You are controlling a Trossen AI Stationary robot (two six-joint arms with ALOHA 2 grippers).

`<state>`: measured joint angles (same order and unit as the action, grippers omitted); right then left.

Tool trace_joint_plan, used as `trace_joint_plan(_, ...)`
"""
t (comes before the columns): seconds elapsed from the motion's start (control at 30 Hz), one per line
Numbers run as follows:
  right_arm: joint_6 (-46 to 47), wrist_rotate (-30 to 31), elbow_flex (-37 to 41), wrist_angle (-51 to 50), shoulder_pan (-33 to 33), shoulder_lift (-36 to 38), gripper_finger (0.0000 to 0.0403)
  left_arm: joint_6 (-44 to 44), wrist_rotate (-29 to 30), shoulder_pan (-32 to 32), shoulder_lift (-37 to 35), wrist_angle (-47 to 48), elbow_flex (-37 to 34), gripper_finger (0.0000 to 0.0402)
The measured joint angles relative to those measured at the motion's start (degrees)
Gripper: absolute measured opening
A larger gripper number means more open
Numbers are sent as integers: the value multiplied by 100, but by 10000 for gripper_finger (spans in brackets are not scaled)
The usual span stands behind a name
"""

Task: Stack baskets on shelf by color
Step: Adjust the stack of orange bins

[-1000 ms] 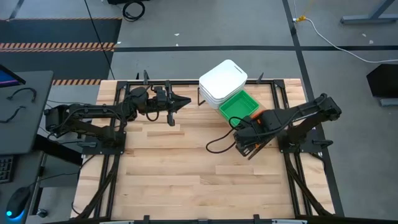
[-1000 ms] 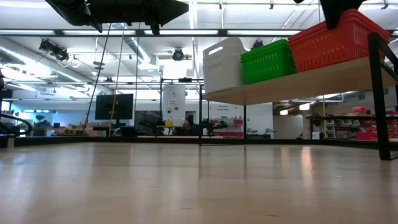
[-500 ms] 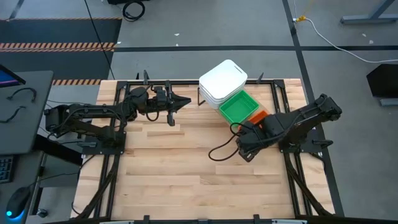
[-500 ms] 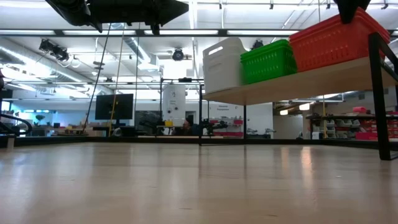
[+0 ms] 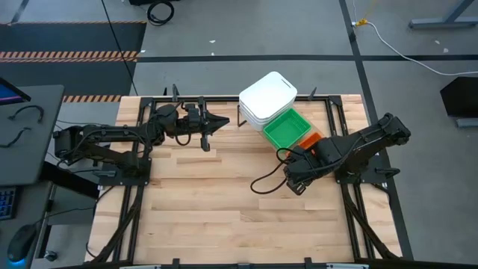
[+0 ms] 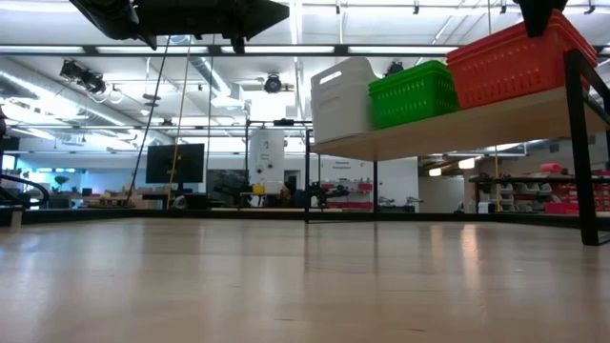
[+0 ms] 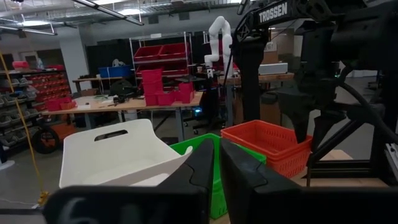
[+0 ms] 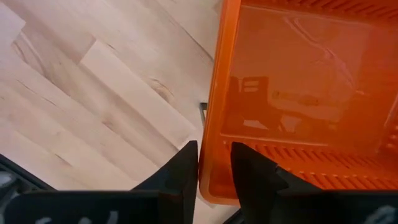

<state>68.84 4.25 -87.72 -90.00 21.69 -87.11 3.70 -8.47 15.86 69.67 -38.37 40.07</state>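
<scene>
Three stacks of baskets sit on the slanted shelf [image 6: 457, 122]: white [image 5: 267, 96], green [image 5: 286, 128] and orange [image 5: 310, 140]. In the low view they stand side by side, white [image 6: 341, 98], green [image 6: 412, 93] and orange [image 6: 515, 62]. My right gripper [image 8: 215, 167] is over the orange stack, shut on the top orange basket [image 8: 298, 93]. Its tip shows in the low view [image 6: 536, 10]. My left gripper [image 7: 217, 163] is shut and empty, raised over the table's far left [image 5: 216, 122], pointing at the shelf. My right gripper pinches the rim of one wall of the orange basket [image 8: 214, 143], one finger inside the basket and one outside. The fingers come from above, pointing down. The basket's bottom rests on the orange stack on the shelf, about level.
The shelf's black metal frame [image 6: 581, 143] stands at the table's far right. The plank tabletop [image 5: 224, 202] lies bare in front of the shelf. A black cable [image 5: 265, 179] loops below my right arm. The room beyond shows shelving and another robot arm.
My right gripper has shifted a little toward the table's right edge with the orange basket. The basket has slid slightly along the shelf, away from the green stack. My left arm has kept still.
</scene>
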Motion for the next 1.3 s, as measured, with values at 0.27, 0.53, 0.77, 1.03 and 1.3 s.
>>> trace_joint_plan(0.27,55,-137,0,-2,0,0,100,0,0,-2,0,-2,-2,37)
trace_joint_plan(0.53,9,131,0,0,0,0,100,0,0,-2,0,-2,0,38)
trace_joint_plan(0.77,17,168,0,-1,0,0,100,0,0,-1,0,-1,-1,33)
trace_joint_plan(1.03,135,257,2,-2,0,0,100,0,1,-1,0,-1,-1,39)
trace_joint_plan(1.3,196,276,-1,-2,0,0,100,0,0,0,0,0,-1,34)
